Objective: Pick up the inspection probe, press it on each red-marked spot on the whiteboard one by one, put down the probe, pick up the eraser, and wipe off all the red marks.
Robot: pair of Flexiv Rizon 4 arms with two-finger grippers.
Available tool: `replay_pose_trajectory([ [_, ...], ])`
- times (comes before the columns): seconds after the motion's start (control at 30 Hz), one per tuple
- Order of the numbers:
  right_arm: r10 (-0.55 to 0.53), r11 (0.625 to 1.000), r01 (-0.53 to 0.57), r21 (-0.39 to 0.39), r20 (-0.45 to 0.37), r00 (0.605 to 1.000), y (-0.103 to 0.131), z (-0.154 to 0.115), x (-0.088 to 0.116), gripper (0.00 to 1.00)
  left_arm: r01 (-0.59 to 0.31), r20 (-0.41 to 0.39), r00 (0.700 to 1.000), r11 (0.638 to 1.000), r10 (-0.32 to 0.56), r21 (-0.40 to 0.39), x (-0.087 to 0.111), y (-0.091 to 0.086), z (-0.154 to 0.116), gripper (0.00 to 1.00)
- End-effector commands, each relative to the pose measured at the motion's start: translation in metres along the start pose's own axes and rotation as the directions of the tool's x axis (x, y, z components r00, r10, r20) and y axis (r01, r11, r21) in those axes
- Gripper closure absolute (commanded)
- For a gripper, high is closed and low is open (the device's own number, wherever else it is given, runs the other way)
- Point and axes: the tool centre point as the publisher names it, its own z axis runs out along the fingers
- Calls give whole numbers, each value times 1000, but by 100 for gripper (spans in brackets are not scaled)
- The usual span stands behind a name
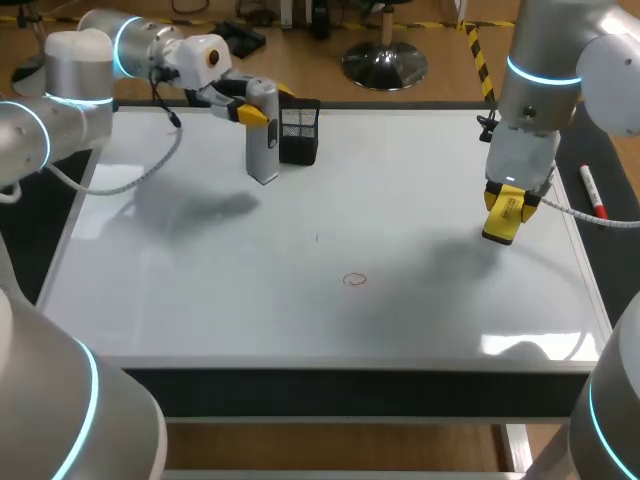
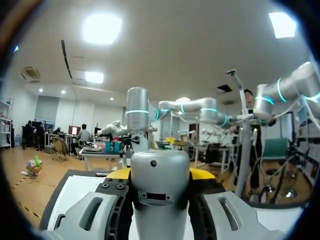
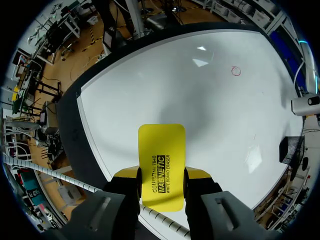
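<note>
From above, the whiteboard (image 1: 420,180) covers nearly the whole table, white and glossy, with glare along its near right edge and soft shadows of both arms on it. One small red circle (image 1: 355,280) sits near the middle, a little toward the near side. At the far left my left gripper (image 1: 258,106) is clamped on the grey inspection probe (image 1: 262,140), which is upright just beside a black mesh pen holder (image 1: 299,130). I cannot tell whether the probe's foot touches the board. Over the right side my right gripper (image 1: 510,200) grips the yellow eraser (image 1: 500,228), pointing down above the surface. A red marker (image 1: 591,190) lies on the dark strip right of the board.

In the left wrist view, the inspection probe (image 2: 160,195) fills the gap between my left gripper's (image 2: 161,176) fingers, both yellow tips pressed to its sides. A patch of whiteboard (image 2: 75,187) shows beside the fingers.

In the right wrist view, my right gripper (image 3: 161,176) pinches the eraser (image 3: 161,147) from both sides, its flat yellow face sticking out ahead of the fingers. The whiteboard (image 3: 200,110) spreads beneath, with the red circle (image 3: 236,71) well ahead of the eraser.
</note>
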Motion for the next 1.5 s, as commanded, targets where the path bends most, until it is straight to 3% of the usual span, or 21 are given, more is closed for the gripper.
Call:
replay_pose_trajectory([
  [0.03,-1,1000,1,1,-3,1000,0,-1,0,100,8,-30,1000,1000,-8,16,0,3,-9,100],
  [0.3,-1,1000,1,1,-3,1000,0,-1,0,100,12,20,1000,999,-13,40,4,8,-16,100],
  [0.9,-1,1000,1,1,-3,1000,0,-1,0,100,10,20,1000,999,-11,42,4,8,-18,100],
  [1.27,-112,993,113,24,-53,992,82,-3,-64,100,10,20,1000,999,-11,42,4,8,-18,100],
  [1.5,-189,981,190,33,-46,981,114,-3,-106,100,10,20,1000,999,-11,42,4,8,-18,100],
])
